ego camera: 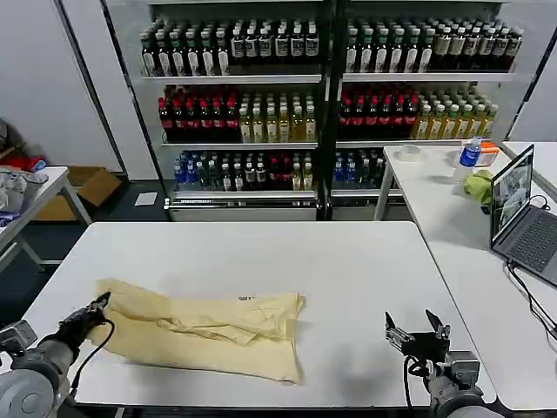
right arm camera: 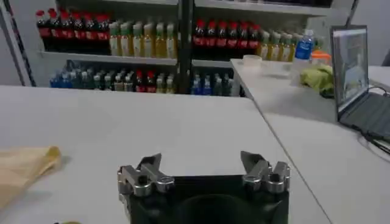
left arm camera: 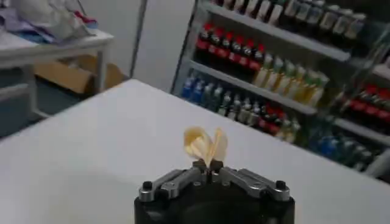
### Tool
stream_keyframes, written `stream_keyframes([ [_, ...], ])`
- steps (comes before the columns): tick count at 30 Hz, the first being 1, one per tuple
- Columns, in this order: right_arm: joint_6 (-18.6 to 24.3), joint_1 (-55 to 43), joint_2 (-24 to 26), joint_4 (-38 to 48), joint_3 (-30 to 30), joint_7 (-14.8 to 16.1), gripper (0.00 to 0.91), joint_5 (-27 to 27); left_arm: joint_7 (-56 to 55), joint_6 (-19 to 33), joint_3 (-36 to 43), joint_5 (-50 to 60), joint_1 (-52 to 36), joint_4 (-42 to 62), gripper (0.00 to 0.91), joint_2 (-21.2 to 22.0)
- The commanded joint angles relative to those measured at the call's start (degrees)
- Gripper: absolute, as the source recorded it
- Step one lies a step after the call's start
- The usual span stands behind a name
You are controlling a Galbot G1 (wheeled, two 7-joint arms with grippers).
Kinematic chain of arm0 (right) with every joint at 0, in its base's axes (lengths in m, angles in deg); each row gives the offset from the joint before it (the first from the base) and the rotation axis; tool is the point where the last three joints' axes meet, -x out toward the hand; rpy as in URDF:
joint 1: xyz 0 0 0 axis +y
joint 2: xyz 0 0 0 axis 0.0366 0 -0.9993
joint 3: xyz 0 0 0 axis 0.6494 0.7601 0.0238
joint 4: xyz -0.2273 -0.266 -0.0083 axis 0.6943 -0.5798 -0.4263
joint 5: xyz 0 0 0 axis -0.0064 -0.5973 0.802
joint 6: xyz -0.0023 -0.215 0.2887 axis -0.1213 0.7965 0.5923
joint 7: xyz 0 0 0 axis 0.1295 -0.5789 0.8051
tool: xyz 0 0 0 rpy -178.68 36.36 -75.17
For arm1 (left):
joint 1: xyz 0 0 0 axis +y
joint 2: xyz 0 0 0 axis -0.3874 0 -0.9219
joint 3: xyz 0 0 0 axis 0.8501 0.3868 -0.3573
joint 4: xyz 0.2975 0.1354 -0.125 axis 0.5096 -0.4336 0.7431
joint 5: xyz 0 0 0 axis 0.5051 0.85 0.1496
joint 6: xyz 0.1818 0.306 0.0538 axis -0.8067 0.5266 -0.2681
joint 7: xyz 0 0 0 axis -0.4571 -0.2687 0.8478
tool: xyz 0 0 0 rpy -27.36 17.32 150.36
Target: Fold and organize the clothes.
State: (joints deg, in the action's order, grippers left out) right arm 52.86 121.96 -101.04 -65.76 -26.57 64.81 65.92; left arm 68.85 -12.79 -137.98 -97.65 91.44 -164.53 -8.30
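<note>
The clothes are one pale cream-yellow T-shirt (ego camera: 209,331), lying crumpled and partly folded on the front left of the white table (ego camera: 348,270), a small dark label near its far edge. My left gripper (ego camera: 97,305) is shut on the shirt's left corner; in the left wrist view a pinched tuft of the shirt (left arm camera: 206,145) sticks out past that gripper (left arm camera: 209,163). My right gripper (ego camera: 418,329) hovers open over the bare table at the front right, well clear of the cloth. In the right wrist view the right gripper (right arm camera: 201,161) is empty, with the shirt's edge (right arm camera: 24,167) off to one side.
A second white table (ego camera: 444,196) stands at the right with a laptop (ego camera: 522,218), a bright yellow-green bundle (ego camera: 479,185) and a bottle (ego camera: 470,153). Drink shelves (ego camera: 322,96) fill the back. At the far left a side table holds a grey-white cloth pile (ego camera: 17,187).
</note>
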Motion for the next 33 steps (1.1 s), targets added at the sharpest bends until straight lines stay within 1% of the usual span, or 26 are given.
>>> stream_keyframes([
  [1,0.0,-0.1,0.1,0.0,0.1,0.0,0.907,0.0,-0.1,-0.8,7.0,-19.7,-1.5,-7.0,0.01,5.6],
  [5,0.0,-0.2,0.4,0.0,0.3,0.1,0.907,0.0,0.1,-0.5,11.7,-21.3,-2.2,-8.0,0.01,8.8],
  [10,0.0,-0.3,1.0,0.1,0.3,0.2,0.907,0.1,-0.3,0.4,16.2,-20.8,-4.2,-7.1,0.01,11.7],
  [16,0.1,-0.8,1.2,0.4,0.8,0.2,0.907,0.2,-1.1,1.3,20.3,-18.7,-4.8,-5.2,0.01,13.7],
  [21,0.1,-1.5,1.7,0.9,1.3,0.2,0.907,0.5,-2.1,1.6,23.6,-16.4,-7.1,-5.0,0.01,15.9],
  [29,0.1,-2.4,2.3,1.6,1.5,0.2,0.907,1.1,-2.4,1.9,29.9,-12.1,-9.6,-3.9,0.01,17.7],
  [33,0.2,-2.5,2.6,1.9,1.3,0.3,0.907,1.4,-2.6,2.1,31.9,-9.5,-11.1,-1.7,0.01,18.4],
])
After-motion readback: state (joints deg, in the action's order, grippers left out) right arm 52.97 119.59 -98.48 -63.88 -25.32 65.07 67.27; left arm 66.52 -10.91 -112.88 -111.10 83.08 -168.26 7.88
